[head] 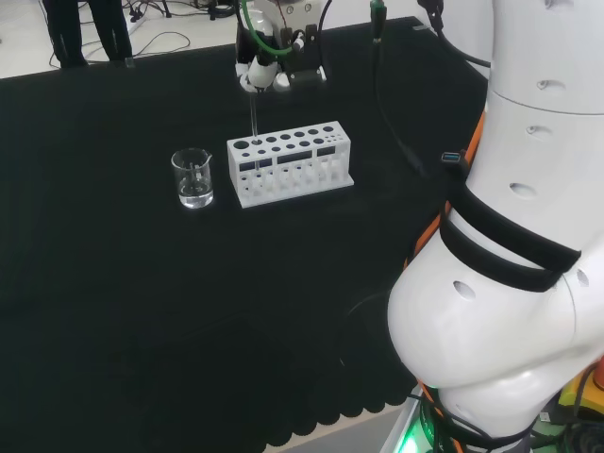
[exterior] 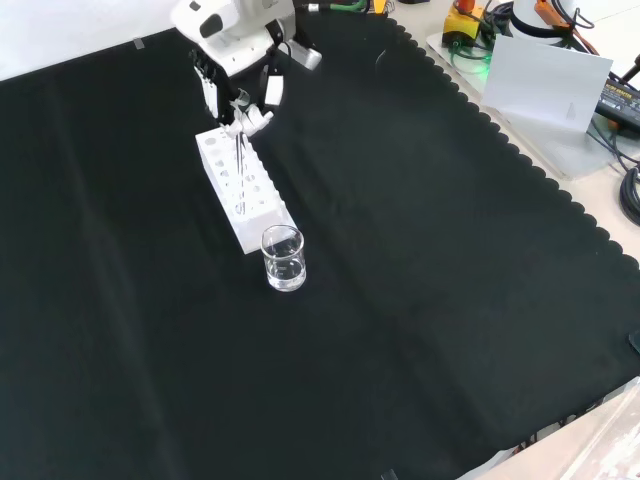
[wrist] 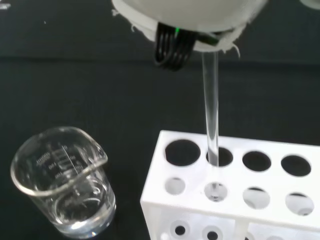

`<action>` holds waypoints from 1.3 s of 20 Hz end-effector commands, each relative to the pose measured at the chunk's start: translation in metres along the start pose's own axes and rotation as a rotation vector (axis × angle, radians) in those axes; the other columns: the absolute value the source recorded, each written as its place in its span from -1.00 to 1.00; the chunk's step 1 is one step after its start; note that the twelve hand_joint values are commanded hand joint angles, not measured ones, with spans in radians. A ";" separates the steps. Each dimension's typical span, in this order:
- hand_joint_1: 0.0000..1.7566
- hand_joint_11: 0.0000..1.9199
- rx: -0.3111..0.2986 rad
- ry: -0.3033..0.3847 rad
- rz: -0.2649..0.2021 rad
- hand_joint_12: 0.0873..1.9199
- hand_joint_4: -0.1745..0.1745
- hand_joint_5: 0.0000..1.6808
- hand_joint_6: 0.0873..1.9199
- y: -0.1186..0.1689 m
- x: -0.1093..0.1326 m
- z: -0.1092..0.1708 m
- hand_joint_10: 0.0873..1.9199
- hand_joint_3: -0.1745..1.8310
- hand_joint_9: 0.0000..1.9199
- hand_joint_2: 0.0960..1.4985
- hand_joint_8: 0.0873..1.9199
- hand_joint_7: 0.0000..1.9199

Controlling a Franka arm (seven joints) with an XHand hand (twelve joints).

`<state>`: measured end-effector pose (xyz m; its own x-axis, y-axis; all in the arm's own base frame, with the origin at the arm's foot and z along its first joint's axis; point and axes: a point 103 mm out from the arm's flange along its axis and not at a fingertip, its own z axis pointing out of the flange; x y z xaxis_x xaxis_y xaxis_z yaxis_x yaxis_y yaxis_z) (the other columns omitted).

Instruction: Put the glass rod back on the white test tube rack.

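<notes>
A: Where's the glass rod (wrist: 212, 115) rel. to the hand (head: 260, 68)?
B: Right under it. Hand sits above the white test tube rack (head: 291, 162), fingers curled round the rod's top end. Rod hangs near upright, lower end already down in a hole.
A: Which hole?
B: Wrist view: second hole from the rack end nearest the beaker (wrist: 62, 181), in the back row. Rod passes through the top plate and its tip shows at the plate below.
A: Head view agree?
B: Yes, rod drops into the rack's left end there, approx. second hole along.
A: Beaker?
B: Clear glass, upright, just beside the rack's left end in head view, apart from it. In front view it stands nearer the camera than the rack.
A: Surface, room?
B: Black cloth (exterior: 420, 300) w/ scalloped edge over the bench. Pale floor beyond, cables and misc. gear off the cloth at front view's top right.
</notes>
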<state>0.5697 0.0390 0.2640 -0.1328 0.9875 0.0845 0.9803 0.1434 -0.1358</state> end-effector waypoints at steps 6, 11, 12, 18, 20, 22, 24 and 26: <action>0.51 0.79 0.002 0.017 0.014 -0.62 -1.00 0.47 -0.48 0.005 -0.006 -0.001 -0.52 -0.09 0.82 -0.29 -0.40 0.49; 0.51 0.81 0.023 0.029 -0.009 -0.66 -0.92 0.23 -0.19 0.004 -0.005 -0.003 -0.56 -0.22 0.78 -0.21 -0.58 0.41; 0.52 0.82 0.033 0.025 -0.011 -0.67 -0.95 0.13 -0.15 0.004 -0.004 -0.002 -0.59 -0.15 0.78 -0.30 -0.55 0.33; 0.56 0.84 0.051 0.025 -0.019 -0.56 -1.00 -0.08 -0.08 0.001 -0.005 0.002 -0.67 0.01 0.79 -0.49 -0.37 0.10; 0.56 0.84 0.052 0.020 -0.025 -0.54 -1.00 -0.08 -0.08 0.000 0.002 -0.002 -0.67 0.01 0.79 -0.49 -0.36 0.09; 0.56 0.84 0.062 0.029 -0.034 -0.52 -1.00 -0.08 -0.09 -0.001 -0.002 -0.001 -0.68 0.01 0.79 -0.49 -0.36 0.09; 0.55 0.84 0.065 0.043 -0.027 -0.49 -1.00 -0.07 -0.10 -0.001 -0.008 0.001 -0.69 0.01 0.80 -0.49 -0.36 0.10; 0.55 0.85 0.068 0.052 -0.018 -0.47 -1.00 -0.06 -0.10 -0.001 -0.012 0.003 -0.69 0.01 0.81 -0.49 -0.36 0.10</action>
<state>0.5699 0.0345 0.2638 -0.1524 0.9807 0.1226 0.9655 0.1743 -0.1936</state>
